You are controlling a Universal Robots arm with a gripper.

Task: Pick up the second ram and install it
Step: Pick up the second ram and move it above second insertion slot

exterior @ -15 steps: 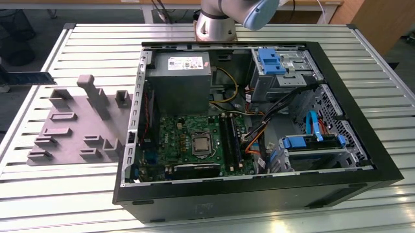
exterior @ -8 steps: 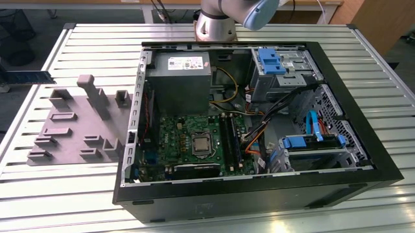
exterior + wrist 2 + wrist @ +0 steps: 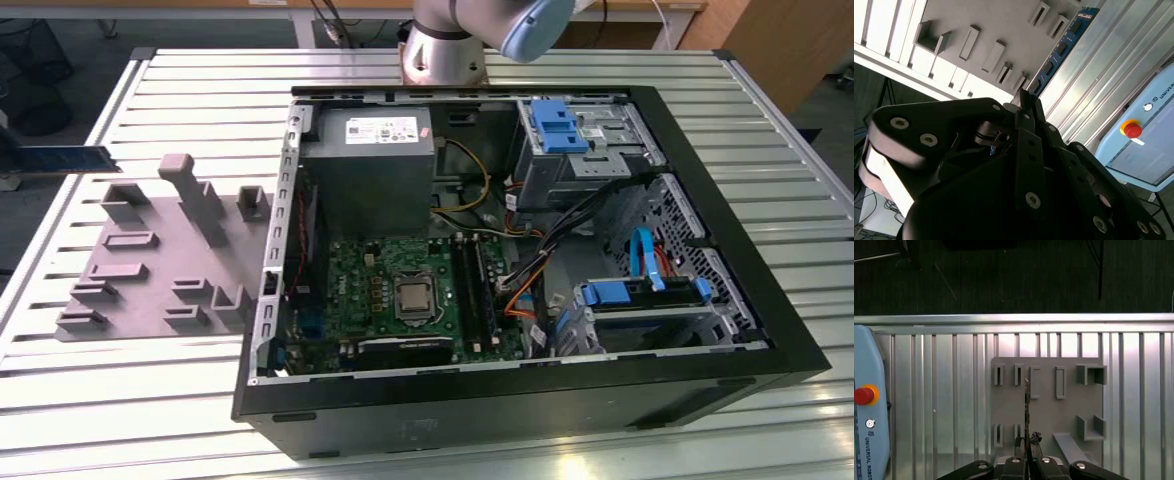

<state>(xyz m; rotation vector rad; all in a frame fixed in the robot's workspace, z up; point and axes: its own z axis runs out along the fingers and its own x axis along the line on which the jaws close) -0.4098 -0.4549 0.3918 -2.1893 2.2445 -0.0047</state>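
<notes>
The second ram [image 3: 1061, 47], a thin blue-green board with black chips, is clamped at one end in my gripper [image 3: 1024, 100], which is shut on it. In the first wrist view the ram [image 3: 1027, 405] shows edge-on, rising from the gripper [image 3: 1027, 444] over the grey tray [image 3: 1046, 412]. In the exterior view the ram [image 3: 64, 158] reaches in from the exterior view's left edge, in the air to the left of the grey tray [image 3: 147, 270]. The black memory slots [image 3: 471, 285] lie on the green motherboard inside the open computer case [image 3: 534, 395].
The grey tray's upright pegs [image 3: 187, 195] stand below and beside the ram. A pendant with a red button [image 3: 865, 395] lies on the slatted metal table [image 3: 134, 400]. The arm's base [image 3: 447, 45] stands behind the case. Cables and blue drive brackets [image 3: 641, 290] crowd the case's right side.
</notes>
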